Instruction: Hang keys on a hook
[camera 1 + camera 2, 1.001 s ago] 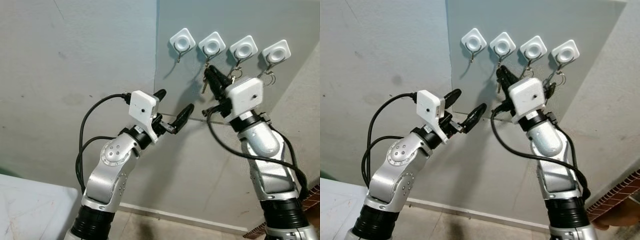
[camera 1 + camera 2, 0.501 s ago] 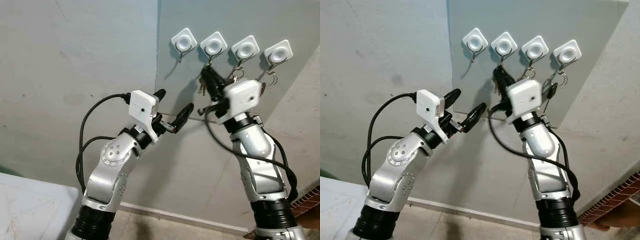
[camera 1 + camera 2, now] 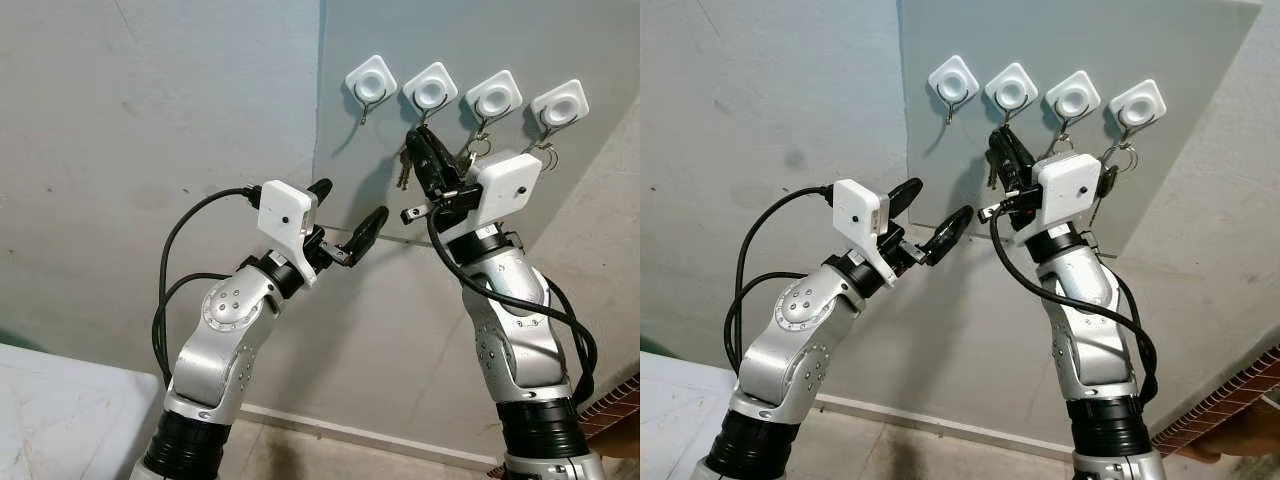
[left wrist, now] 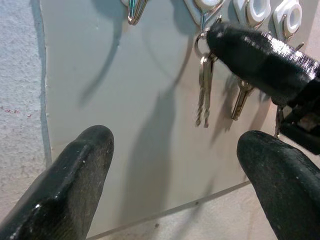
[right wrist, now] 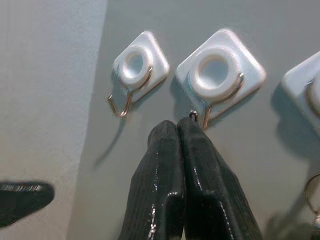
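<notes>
Now right gripper (image 5: 177, 131) just under second hook (image 5: 220, 75), jaws pressed together on key ring; keys (image 4: 205, 90) dangle below that hook against grey board (image 3: 400, 60). Left gripper (image 3: 348, 213) lower, beside board, jaws apart, holding nothing.

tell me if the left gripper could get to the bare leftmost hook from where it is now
Probably yes. The left gripper is open and below the leftmost hook, with bare panel between; the right gripper is busy beside it at the second hook.
</notes>
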You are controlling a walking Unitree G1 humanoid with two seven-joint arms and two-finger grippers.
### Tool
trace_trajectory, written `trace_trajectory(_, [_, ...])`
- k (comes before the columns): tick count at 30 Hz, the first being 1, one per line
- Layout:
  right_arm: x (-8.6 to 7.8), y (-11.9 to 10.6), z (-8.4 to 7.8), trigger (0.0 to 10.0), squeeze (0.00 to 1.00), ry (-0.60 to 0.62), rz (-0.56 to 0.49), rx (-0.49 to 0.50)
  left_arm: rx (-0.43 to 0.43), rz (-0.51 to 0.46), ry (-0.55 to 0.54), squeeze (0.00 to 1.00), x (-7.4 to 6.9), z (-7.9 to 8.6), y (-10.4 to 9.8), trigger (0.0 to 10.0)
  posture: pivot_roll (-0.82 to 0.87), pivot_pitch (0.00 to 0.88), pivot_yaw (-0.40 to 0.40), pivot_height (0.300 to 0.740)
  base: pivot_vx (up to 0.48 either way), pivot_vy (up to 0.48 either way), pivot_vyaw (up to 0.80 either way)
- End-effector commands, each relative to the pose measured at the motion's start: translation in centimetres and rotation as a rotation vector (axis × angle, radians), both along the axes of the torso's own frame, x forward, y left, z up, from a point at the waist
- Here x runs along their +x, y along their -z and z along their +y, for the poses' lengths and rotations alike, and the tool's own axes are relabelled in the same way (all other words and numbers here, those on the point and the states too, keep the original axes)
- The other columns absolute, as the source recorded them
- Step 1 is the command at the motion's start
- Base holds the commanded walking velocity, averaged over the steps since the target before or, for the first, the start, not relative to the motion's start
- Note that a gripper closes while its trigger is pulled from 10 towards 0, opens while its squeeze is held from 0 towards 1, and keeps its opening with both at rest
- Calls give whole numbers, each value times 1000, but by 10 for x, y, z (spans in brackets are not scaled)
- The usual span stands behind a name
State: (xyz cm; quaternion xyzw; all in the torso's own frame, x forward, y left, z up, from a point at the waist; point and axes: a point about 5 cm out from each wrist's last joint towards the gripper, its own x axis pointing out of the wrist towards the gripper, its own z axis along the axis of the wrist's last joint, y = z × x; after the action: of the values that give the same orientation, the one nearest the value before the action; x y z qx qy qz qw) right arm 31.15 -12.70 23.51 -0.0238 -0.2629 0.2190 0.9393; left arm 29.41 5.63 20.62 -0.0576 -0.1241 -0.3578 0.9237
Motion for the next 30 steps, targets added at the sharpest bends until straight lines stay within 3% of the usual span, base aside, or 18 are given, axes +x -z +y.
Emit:
trace_trajectory(1, [-3, 0, 2, 10000, 0, -20, 4, -15, -5, -27, 3, 0, -2, 0, -8, 10000, 50, 0, -16, 740, 0, 0, 0])
trace_trajectory(7, [-5, 6, 4, 10000, 0, -39, 20, -16, -4, -26, 4, 0, -2, 0, -8, 10000, 48, 1, -14, 740, 0, 0, 0])
trace_trajectory(18, [-15, -20, 0, 10000, 0, -92, -55, 141, -1, -27, 6, 0, -1, 0, -8, 10000, 46, 2, -9, 740, 0, 0, 0])
trace_trajectory(30, [-14, -27, -3, 10000, 0, -94, -51, 201, 0, -29, 7, 0, 0, 1, -9, 10000, 48, 0, -5, 740, 0, 0, 0])
